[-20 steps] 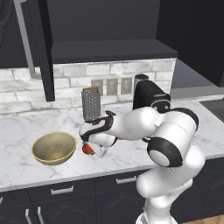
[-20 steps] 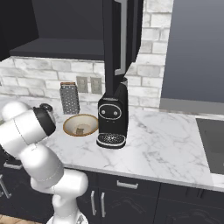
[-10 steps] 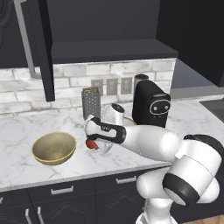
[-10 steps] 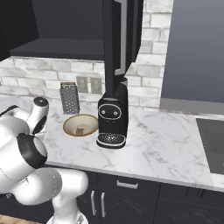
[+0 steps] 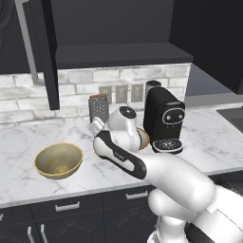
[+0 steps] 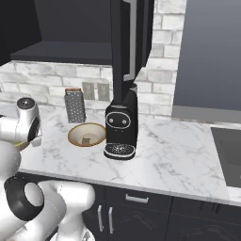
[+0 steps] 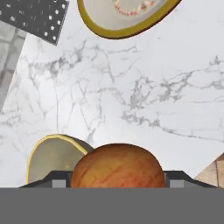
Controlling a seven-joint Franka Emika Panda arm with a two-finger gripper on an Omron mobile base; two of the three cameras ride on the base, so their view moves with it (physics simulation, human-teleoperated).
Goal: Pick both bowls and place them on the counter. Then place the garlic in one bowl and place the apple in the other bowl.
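Left base view: the deep bowl (image 5: 58, 160) sits on the counter (image 5: 28, 137) at lower left of the frame, open side up. The white arm (image 5: 142, 166) sweeps across the middle, its wrist covering most of the shallow bowl (image 5: 144, 138), whose tan rim peeks out beside the coffee machine (image 5: 163, 119). A grater (image 5: 98, 108) stands by the brick wall behind.

Right base view: the shallow bowl (image 6: 87, 134) lies left of centre, just beside the coffee machine (image 6: 121, 127), with the small grey garlic (image 6: 86, 140) lying inside it. The grater (image 6: 75, 105) stands behind.

Hand view: the apple (image 7: 117, 166) bulges at bottom centre, clamped between the gripper's (image 7: 114, 180) dark fingertips (image 7: 56, 180). Marble counter (image 7: 144, 87) lies beyond; the shallow bowl's (image 7: 127, 17) rim curves along the top edge, and the deep bowl (image 7: 54, 155) shows at lower left.
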